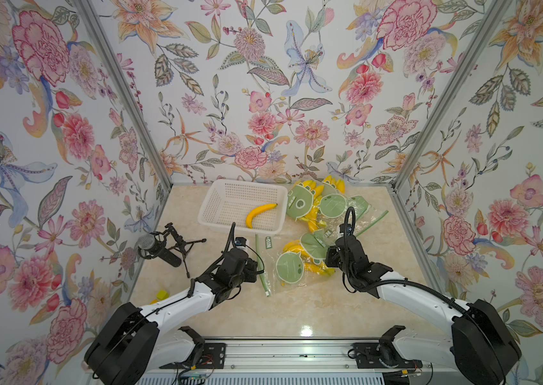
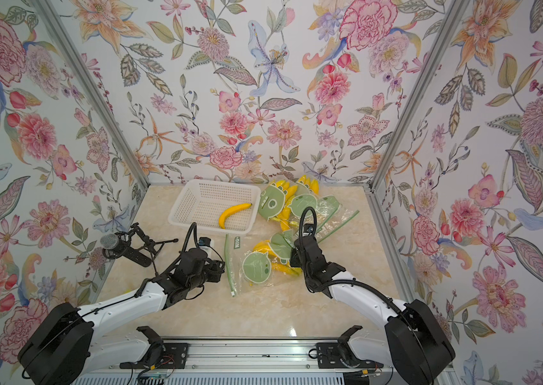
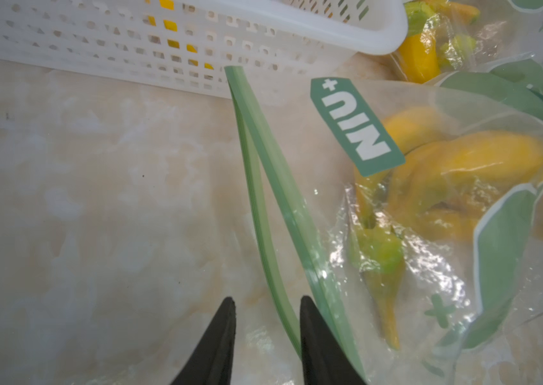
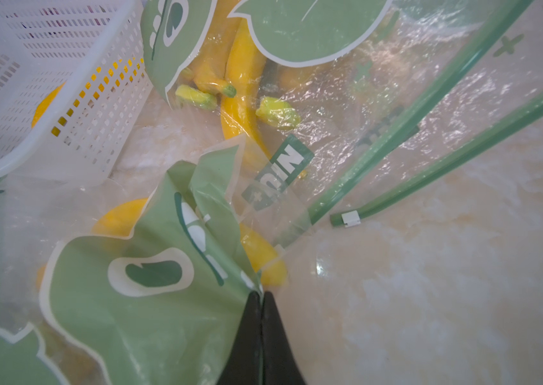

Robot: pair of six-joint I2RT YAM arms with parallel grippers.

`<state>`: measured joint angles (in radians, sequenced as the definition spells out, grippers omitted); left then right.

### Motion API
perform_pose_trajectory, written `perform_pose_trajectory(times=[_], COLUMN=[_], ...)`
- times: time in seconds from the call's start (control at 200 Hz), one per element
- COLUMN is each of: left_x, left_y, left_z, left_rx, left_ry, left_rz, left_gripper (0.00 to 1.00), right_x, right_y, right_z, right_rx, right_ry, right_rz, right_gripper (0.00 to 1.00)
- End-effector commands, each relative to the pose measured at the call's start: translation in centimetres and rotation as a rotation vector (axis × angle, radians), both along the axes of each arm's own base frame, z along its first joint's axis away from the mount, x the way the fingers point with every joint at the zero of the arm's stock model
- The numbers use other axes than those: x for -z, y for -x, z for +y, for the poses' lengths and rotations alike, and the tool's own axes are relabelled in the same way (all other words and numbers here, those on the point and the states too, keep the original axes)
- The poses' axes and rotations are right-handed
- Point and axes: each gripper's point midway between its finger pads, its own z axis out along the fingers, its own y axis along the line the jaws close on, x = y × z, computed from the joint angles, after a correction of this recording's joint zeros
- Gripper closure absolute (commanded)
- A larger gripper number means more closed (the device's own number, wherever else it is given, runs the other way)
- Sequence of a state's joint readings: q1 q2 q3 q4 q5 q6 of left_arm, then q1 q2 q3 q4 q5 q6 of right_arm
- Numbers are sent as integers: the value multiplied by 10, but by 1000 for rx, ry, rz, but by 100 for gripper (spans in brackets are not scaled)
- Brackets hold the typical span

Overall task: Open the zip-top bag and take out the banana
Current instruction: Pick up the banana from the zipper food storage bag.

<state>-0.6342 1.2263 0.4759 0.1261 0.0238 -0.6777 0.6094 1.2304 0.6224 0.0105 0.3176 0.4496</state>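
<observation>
The left gripper (image 3: pixel 267 301) is partly open, its two black fingers apart with a clear gap. They straddle the zip strip (image 3: pixel 283 196) of the zip-top bag (image 1: pixel 292 266). The strip's two green lips have parted at this end, and the lower lip runs between the fingers, just brushing one of them. Nothing is clamped.

The right gripper (image 4: pixel 261 296) is fully closed, pinching a fold of the bag's clear and green plastic at the opposite end from the zip. The bananas (image 3: pixel 463 166) lie inside the bag, between the two grippers.

The bag lies flat on the table (image 1: pixel 297 310), in the middle, between the arms. The far end of the zip strip sits just beside the near wall of a white basket (image 1: pixel 208 208), which holds one loose banana (image 1: pixel 258 213). Other bags (image 1: pixel 330 205) of bananas are heaped beyond the right gripper, against the basket's side. A microphone (image 1: pixel 150 245) on a small stand is near the left arm's outer side. Bare table stretches from the bag toward the robot's base.
</observation>
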Motion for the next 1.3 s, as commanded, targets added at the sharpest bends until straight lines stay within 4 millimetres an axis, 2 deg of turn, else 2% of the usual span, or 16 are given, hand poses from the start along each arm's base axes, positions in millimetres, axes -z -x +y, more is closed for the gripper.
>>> perform_pose_trajectory(times=[0.0,0.255,0.335,0.425,0.61,0.811,0.946,0.966,1.036,1.061,1.191,1.246,1.291], left_x=[1,7,9,19,37,31,40,43,46,58,71,73,74], left_y=[2,15,22,32,49,56,60,61,58,59,48,44,42], left_z=[-20,-51,-63,-73,-88,-102,-113,-113,-115,-112,-97,-89,-81], left_rx=[64,203,262,323,408,431,447,445,421,408,303,263,228], left_ry=[49,102,97,58,25,41,19,7,-24,-58,-176,-216,-240], left_rz=[-4,-2,-8,11,61,40,64,69,76,102,124,126,123], left_gripper=[64,60,56,50,42,39,37,36,34,33,32,34,39], right_x=[-2,-3,-1,0,1,2,1,0,-2,-2,-2,-2,-1], right_y=[0,-1,0,0,1,3,2,6,8,8,11,11,11], right_z=[7,11,12,12,13,13,12,20,23,24,26,26,24], right_rx=[-16,-28,-30,-30,-28,-20,-1,-23,-24,-24,-24,-20,-11], right_ry=[-7,-15,-14,-17,-19,-19,-19,-18,-17,-17,-9,-4,4], right_rz=[14,20,25,28,32,31,25,23,17,14,11,7,4], right_gripper=[100,100,100,100,100,100,100,100,100,100,100,100,100])
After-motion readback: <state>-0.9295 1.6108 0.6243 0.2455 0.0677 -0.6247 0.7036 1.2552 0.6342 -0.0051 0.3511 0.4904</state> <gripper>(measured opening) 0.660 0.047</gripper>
